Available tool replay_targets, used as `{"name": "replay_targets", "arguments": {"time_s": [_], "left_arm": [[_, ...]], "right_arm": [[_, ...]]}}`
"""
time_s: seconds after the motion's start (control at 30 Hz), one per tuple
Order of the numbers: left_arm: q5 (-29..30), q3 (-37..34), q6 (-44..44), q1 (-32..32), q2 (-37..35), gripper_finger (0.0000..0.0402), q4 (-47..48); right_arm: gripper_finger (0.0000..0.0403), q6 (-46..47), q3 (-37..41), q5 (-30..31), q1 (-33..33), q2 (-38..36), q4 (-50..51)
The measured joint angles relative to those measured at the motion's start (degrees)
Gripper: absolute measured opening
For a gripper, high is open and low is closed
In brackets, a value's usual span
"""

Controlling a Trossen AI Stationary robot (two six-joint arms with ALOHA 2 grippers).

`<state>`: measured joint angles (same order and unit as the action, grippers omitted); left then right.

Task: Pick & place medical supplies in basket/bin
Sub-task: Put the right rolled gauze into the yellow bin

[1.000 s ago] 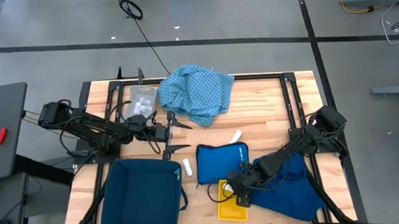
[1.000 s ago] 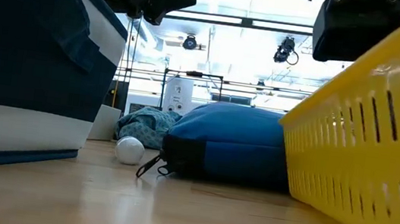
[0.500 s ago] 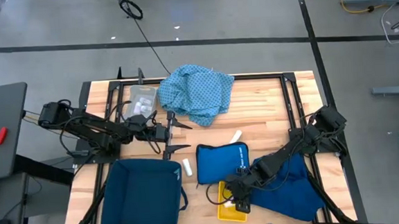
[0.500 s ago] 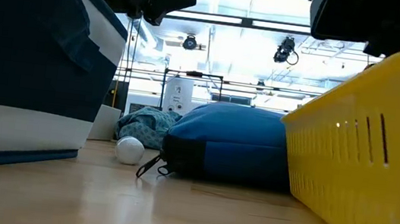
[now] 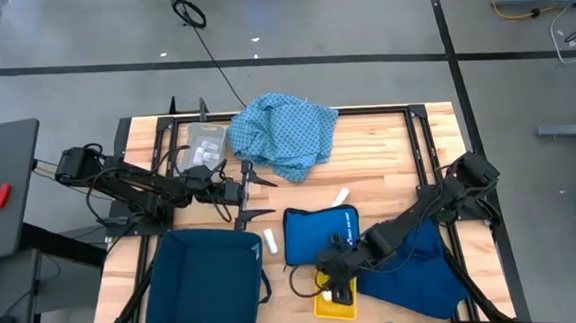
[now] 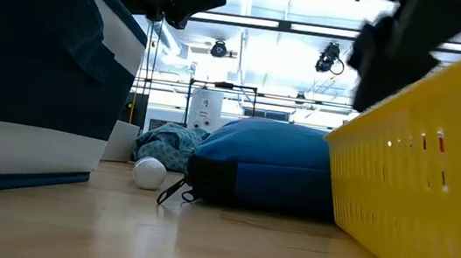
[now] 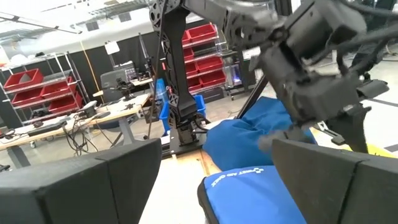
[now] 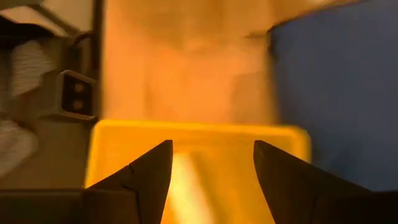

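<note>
My right gripper [image 5: 334, 285] hovers open over the small yellow basket [image 5: 324, 307] at the table's near edge; its fingers [image 8: 149, 171] stand apart above the basket's floor [image 8: 199, 143]. A pale blurred streak [image 8: 186, 186] lies below them. The light-blue dotted cloth [image 5: 286, 132] lies bunched at the far middle. One white roll [image 5: 340, 195] lies beyond the bright blue pouch [image 5: 320, 230], another [image 5: 271, 242] to its left, and a clear packet of white items [image 5: 205, 147] lies left of the cloth. My left gripper [image 5: 253, 189] waits open left of centre.
A dark blue fabric bin [image 5: 203, 285] stands at the near left. A blue cloth bag [image 5: 420, 269] lies under my right arm at the near right. Black frame rails [image 5: 423, 153] run along the table's sides. Bare wood shows between the cloth and the pouch.
My right gripper has shifted a little toward the table's left edge above the yellow basket and has turned. In the low view the basket's rim sits lower than before.
</note>
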<state>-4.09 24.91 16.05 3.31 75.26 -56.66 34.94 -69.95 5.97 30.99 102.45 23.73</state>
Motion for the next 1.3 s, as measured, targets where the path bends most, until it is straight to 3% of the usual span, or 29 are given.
{"name": "replay_targets", "arguments": {"time_s": [0.27, 0.6, 1.0, 1.3], "left_arm": [[-0.05, 0.0, -0.17, 0.07, 0.0, 0.0308, 0.0], [-0.86, 0.0, -0.2, 0.07, 0.0, 0.0308, -0.04], [-0.86, 0.0, -0.57, 0.04, 0.0, 0.0308, 0.28], [-0.45, 0.0, -0.38, -0.02, 0.0, 0.0308, 0.31]], "right_arm": [[0.0231, -2.91, -6.41, 20.85, -2.54, -0.02, 21.52], [0.0231, -6.67, -6.49, 25.13, -11.47, -0.02, 34.01], [0.0231, -18.16, -6.45, 24.87, -22.54, -0.11, 38.77], [0.0231, -24.35, 4.12, 12.48, -27.09, -0.11, 28.24]]}}
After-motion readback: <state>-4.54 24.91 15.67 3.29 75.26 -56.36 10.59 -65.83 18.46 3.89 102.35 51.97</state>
